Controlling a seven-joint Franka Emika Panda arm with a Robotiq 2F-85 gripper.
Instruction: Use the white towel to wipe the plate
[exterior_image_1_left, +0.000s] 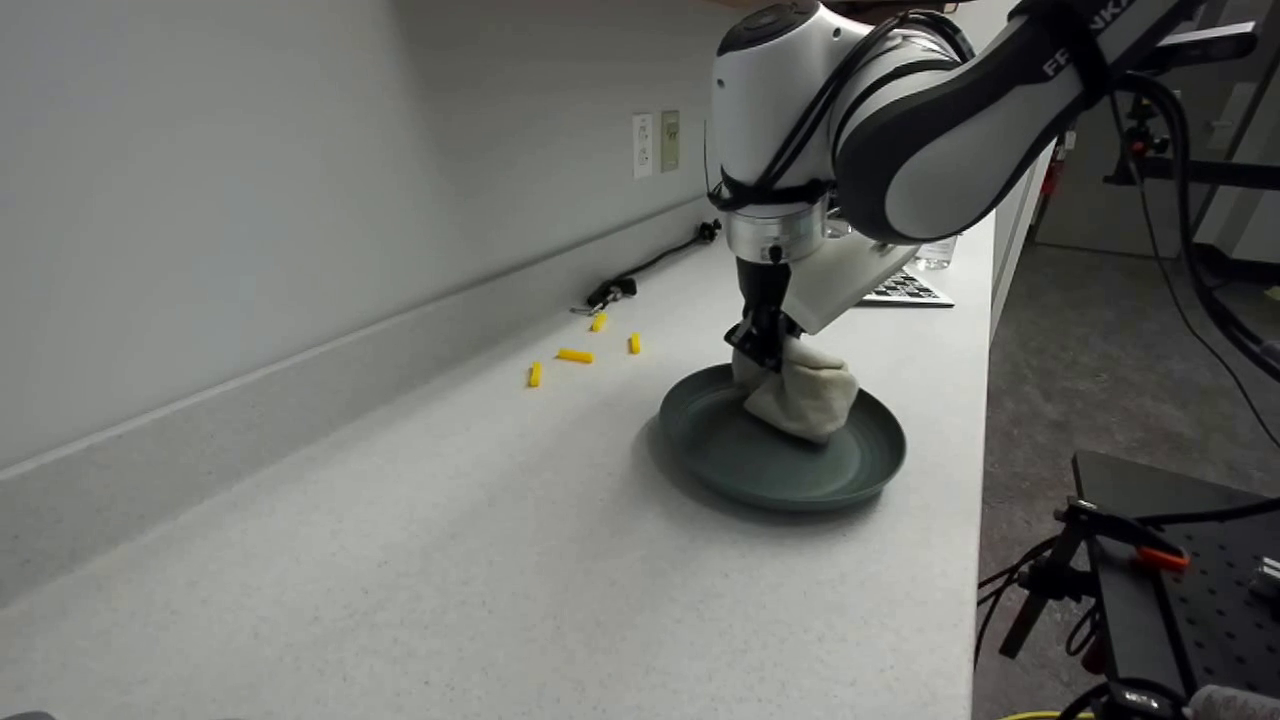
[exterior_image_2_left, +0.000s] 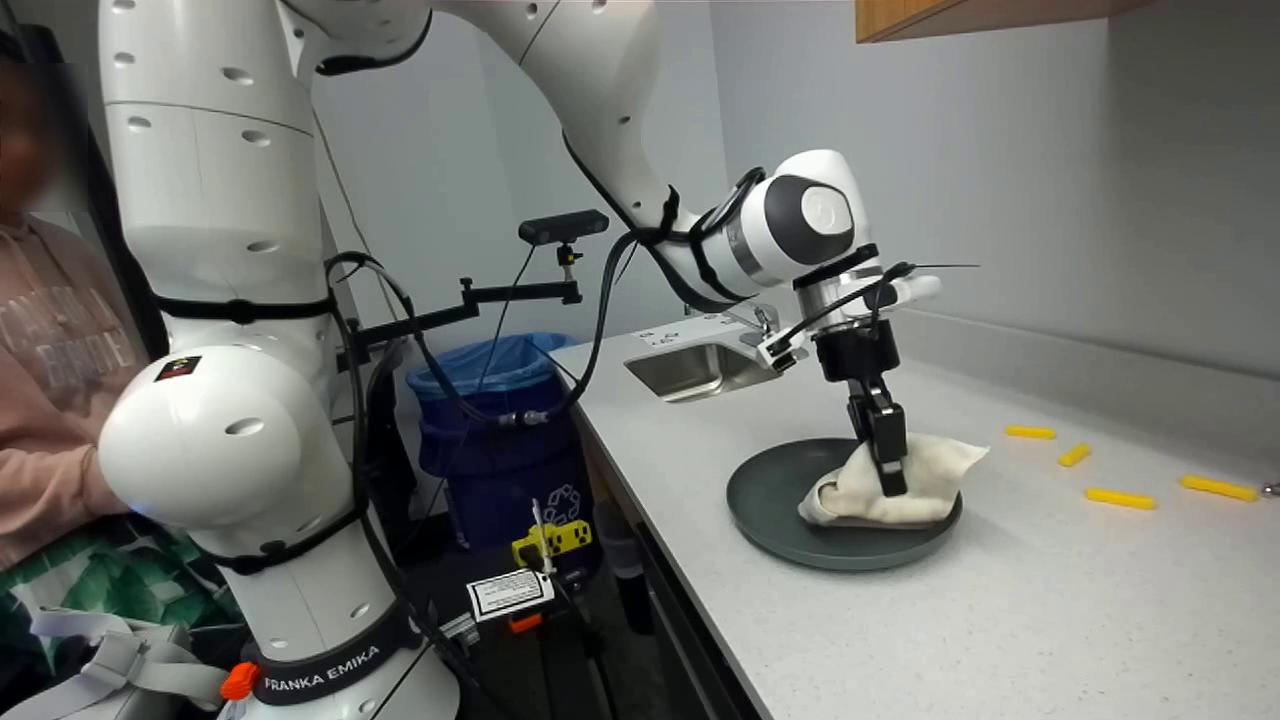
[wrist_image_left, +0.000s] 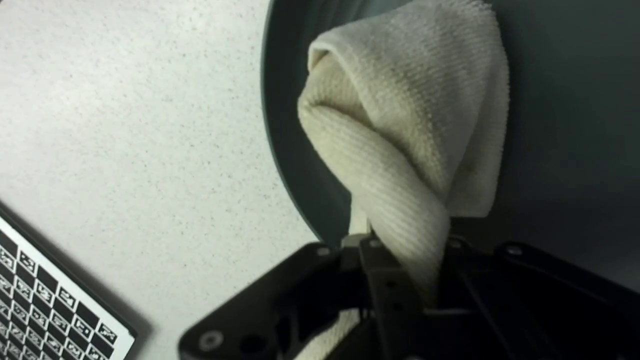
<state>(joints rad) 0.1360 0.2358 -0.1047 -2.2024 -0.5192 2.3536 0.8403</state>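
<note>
Towel (wrist_image_left: 425, 90) clamped in gripper (exterior_image_2_left: 893, 482) on plate (exterior_image_1_left: 730, 450)

We see the gripper closed on the off-white towel, its black fingers (wrist_image_left: 387, 272) pinching a thick fold between them in the wrist view. Below the grip, the towel lies bunched inside the dark grey-green plate, near its rim in that view. In an exterior view one corner (exterior_image_2_left: 960, 458) juts up and outward, and we cannot tell whether it passes over the rim. The plate sits on a speckled white counter (exterior_image_1_left: 450, 560). In both exterior views we count four yellow pieces (exterior_image_1_left: 575, 355) lying apart from the plate, between it and the wall (exterior_image_1_left: 250, 200). Near the foot of the wall we make out a black cable (exterior_image_1_left: 612, 290), and in the wrist view a checkered board (wrist_image_left: 55, 305) lies on the counter, apart from the plate. In an exterior view we see a steel sink (exterior_image_2_left: 690, 374) set into the counter, and beside the arm (exterior_image_2_left: 220, 440) a person (exterior_image_2_left: 45, 350) in a pinkish hoodie (exterior_image_2_left: 50, 450)
</note>
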